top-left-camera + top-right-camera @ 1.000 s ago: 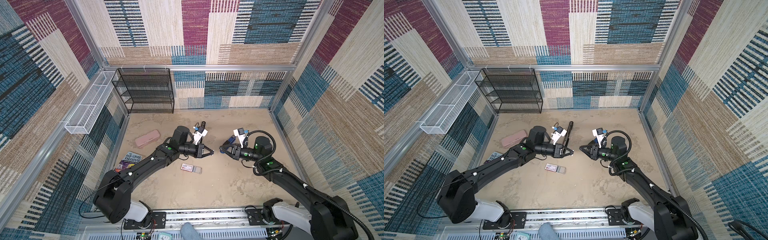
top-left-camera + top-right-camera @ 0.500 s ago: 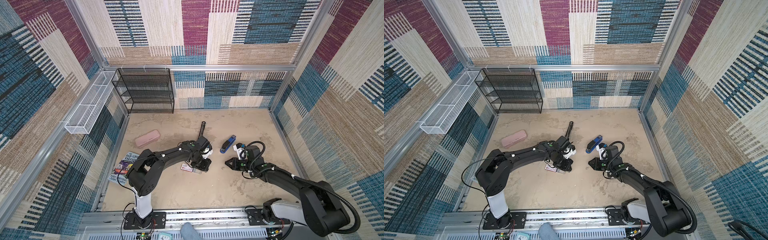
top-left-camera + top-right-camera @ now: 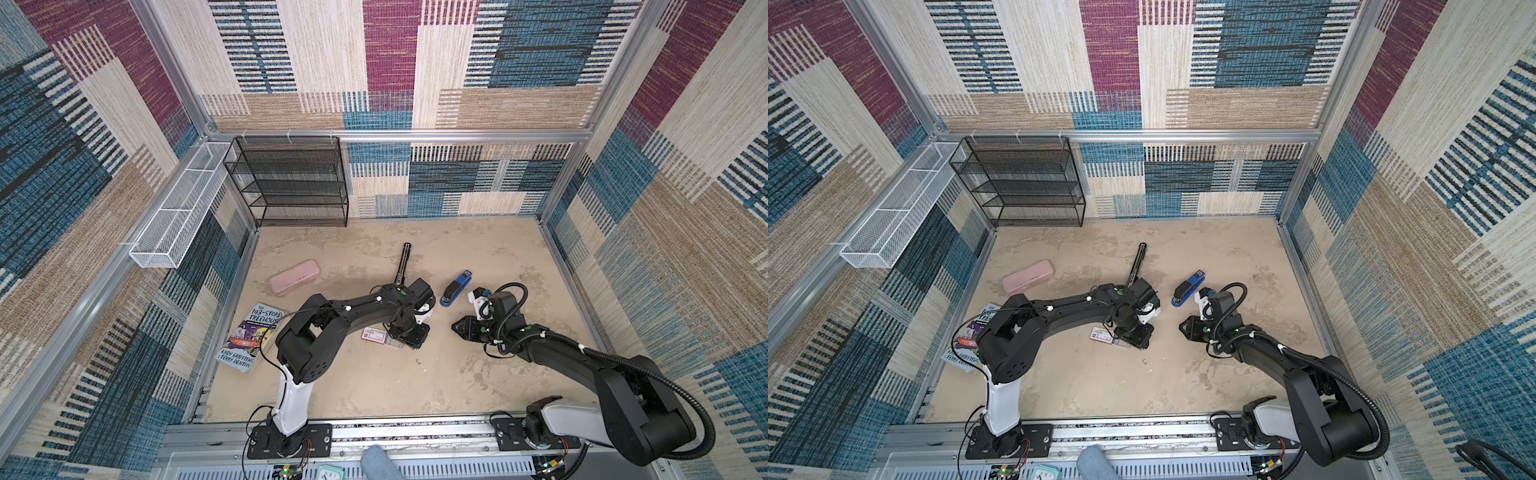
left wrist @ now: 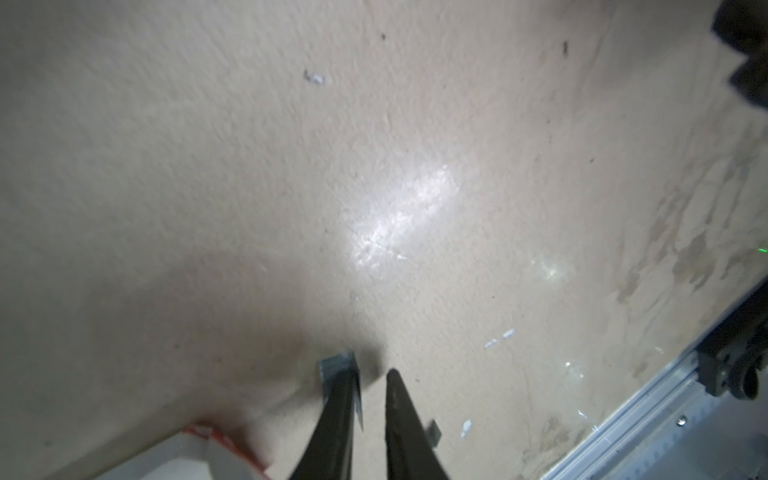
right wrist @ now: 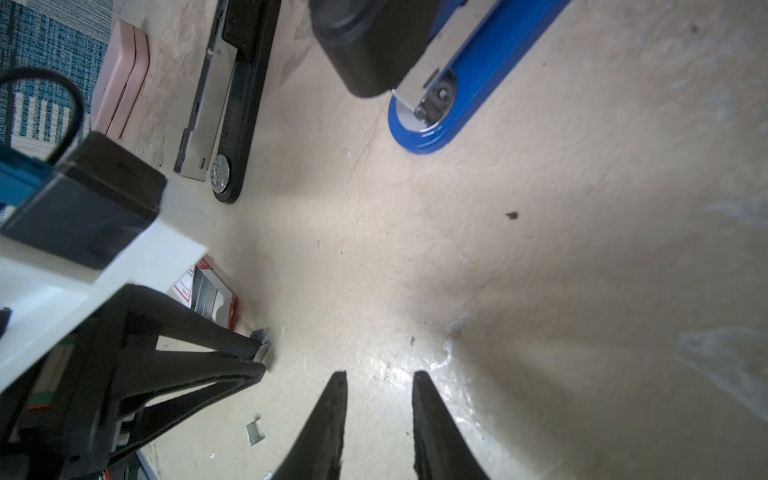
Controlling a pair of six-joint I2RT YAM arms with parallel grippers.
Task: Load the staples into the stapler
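My left gripper [image 4: 372,372] has its jaws narrowly apart, a blurred staple strip [image 4: 336,365] against one of them. The boxed staples [image 5: 205,291] lie on the worktop [image 3: 374,395], half hidden behind it. My right gripper [image 5: 378,374] jaws are open and empty.

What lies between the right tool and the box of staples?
The left tool stands between them, tips down by the box of staples. The right wrist view and both top views show it.

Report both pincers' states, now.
Left pincer: slightly open, staple strip at one tip, seemingly not clamped.
Right pincer: open, empty.
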